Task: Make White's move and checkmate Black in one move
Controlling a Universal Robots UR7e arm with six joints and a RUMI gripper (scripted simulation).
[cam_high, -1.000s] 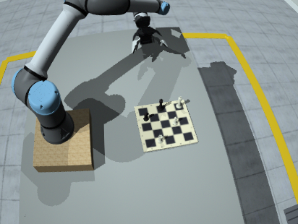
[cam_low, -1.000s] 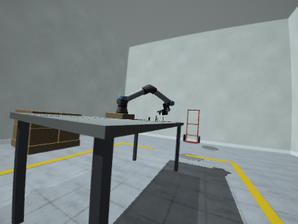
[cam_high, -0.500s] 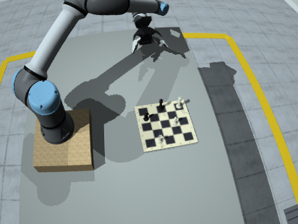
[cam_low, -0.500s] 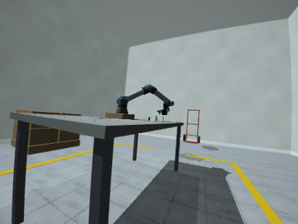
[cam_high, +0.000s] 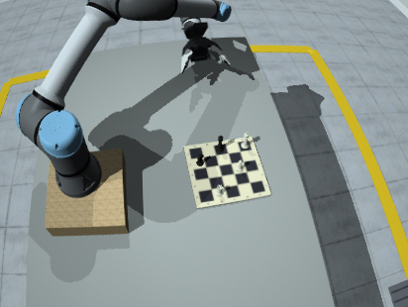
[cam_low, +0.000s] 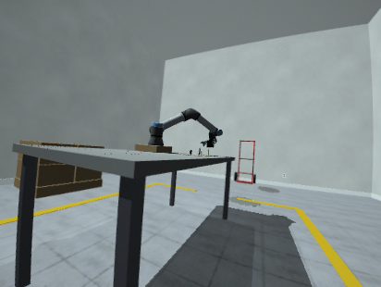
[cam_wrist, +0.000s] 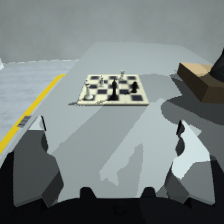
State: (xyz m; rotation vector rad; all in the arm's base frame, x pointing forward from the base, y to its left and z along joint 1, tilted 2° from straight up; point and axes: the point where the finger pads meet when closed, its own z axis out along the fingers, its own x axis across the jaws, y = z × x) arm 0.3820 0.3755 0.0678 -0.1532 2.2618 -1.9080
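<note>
Gripper (cam_high: 204, 58) fully open, empty, hovering at table's 12 o'clock; board (cam_high: 227, 169) lies well apart toward 5 o'clock.

No legible text, labels, brands, numbers or signs appear in any view. The chessboard (cam_high: 227, 173) carries no rank or file markings that can be read. The wooden base block (cam_high: 106, 208) and the arm (cam_high: 69, 54) show no readable lettering.
</note>
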